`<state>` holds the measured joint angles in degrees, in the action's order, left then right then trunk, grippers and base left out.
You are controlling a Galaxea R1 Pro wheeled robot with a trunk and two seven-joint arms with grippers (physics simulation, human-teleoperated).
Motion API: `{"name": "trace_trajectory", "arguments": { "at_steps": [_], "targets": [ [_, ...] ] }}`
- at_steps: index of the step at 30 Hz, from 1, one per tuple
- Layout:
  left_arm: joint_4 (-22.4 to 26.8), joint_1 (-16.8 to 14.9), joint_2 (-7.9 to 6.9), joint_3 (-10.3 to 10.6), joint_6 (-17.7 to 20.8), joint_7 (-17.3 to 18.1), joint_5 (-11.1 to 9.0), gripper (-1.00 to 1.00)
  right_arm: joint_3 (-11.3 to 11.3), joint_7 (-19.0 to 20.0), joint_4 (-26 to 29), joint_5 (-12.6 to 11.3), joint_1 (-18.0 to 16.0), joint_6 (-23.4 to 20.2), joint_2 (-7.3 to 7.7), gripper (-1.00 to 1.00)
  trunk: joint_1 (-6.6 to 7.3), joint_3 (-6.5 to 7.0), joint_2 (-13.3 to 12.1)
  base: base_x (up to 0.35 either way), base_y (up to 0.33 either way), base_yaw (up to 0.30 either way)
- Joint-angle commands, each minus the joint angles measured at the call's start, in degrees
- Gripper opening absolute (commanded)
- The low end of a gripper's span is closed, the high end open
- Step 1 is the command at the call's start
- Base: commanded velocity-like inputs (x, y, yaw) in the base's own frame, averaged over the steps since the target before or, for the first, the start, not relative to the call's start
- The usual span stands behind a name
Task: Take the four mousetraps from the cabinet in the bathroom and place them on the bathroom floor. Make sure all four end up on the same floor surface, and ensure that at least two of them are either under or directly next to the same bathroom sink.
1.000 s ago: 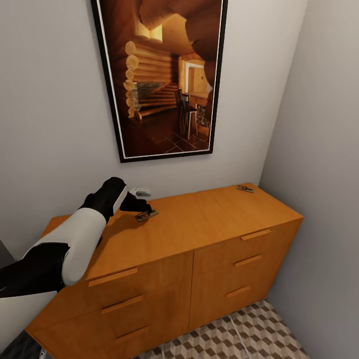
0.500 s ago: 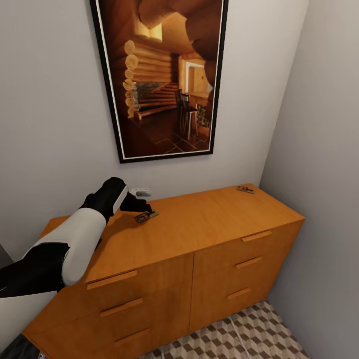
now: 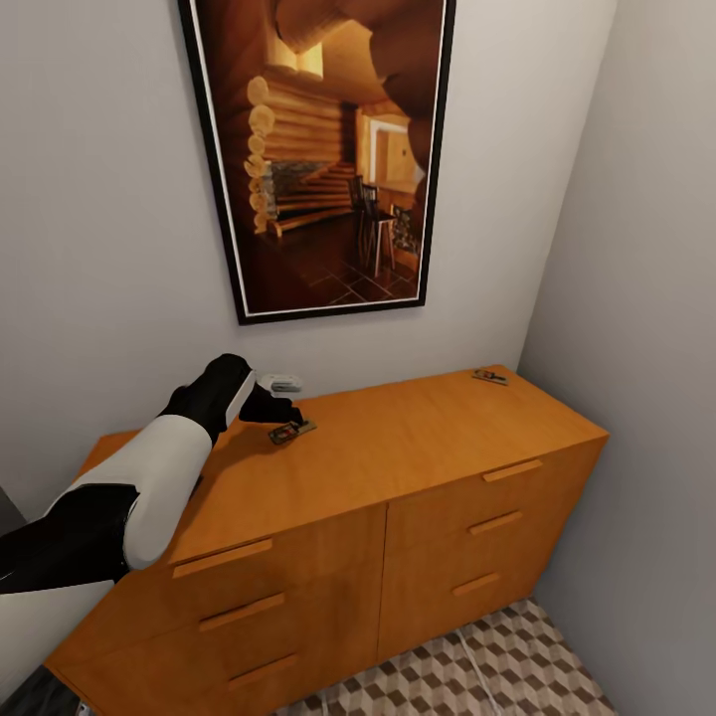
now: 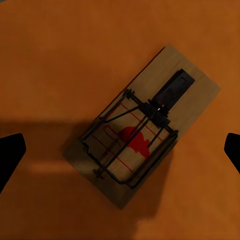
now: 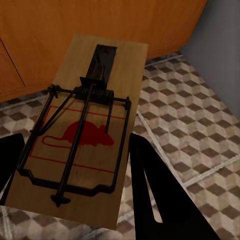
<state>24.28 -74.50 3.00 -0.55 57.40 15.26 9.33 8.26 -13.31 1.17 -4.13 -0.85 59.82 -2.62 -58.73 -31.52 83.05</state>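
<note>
Nothing moves since half a second ago. The right gripper (image 5: 75,200) clamps a trap (image 5: 85,135) above the floor (image 5: 200,110). The left gripper (image 4: 120,150) hangs open over a second trap (image 3: 291,432) on the cabinet (image 3: 398,447); a third trap (image 3: 488,376) lies at its far corner, below the picture (image 3: 318,149).

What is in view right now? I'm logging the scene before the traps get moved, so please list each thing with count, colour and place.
mousetraps: three, light wood with black wire and a red mouse print; one on the cabinet top under the left gripper, one at the cabinet top's far right corner, one between the right gripper's fingers.
cabinet: one, orange-brown with bar handles, against the back wall.
framed picture: one, black frame, log-cabin interior, on the wall above the cabinet.
left wrist part: one, white, just above the cabinet top.
bathroom floor: cube-pattern tiles, brown, beige and grey, in front of the cabinet.
left gripper: black, open over the trap.
right gripper: black, shut on a trap above the tiles.
</note>
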Motion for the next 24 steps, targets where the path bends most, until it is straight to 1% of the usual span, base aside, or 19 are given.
{"name": "trace_trajectory", "arguments": {
  "at_steps": [1, 9, 18, 24],
  "targets": [
    [0.0, 0.0, 0.0, -0.1, 0.2, 0.5, 0.6, 1.0, 0.5, 0.1, 0.0, -0.6, 0.0, 0.2, -0.01, -1.0, 0.0, -0.12, 0.0, 0.0, 0.0, 0.0],
    [-0.6, 0.0, 0.03, -0.1, 0.1, 0.4, 0.6, 1.0, 0.5, 0.1, 0.0, -0.6, 0.0, 0.2, -0.02, -1.0, 0.0, -0.27, 0.0, 0.0, 0.0, 0.0],
    [-1.4, 0.0, 0.07, -0.1, -1.0, 0.4, 0.6, 1.0, 0.5, 0.1, 0.0, -0.6, 0.0, 0.2, -0.02, -1.0, 0.0, -0.32, 0.0, 0.0, 0.0, 0.0],
    [-1.9, 0.0, 0.08, -0.1, -1.1, 0.4, 0.6, 1.0, 0.5, 0.1, 0.0, -0.6, 0.0, 0.2, -0.02, -1.0, 0.0, -0.59, 0.0, 0.0, 0.0, 0.0]
  ]
}}
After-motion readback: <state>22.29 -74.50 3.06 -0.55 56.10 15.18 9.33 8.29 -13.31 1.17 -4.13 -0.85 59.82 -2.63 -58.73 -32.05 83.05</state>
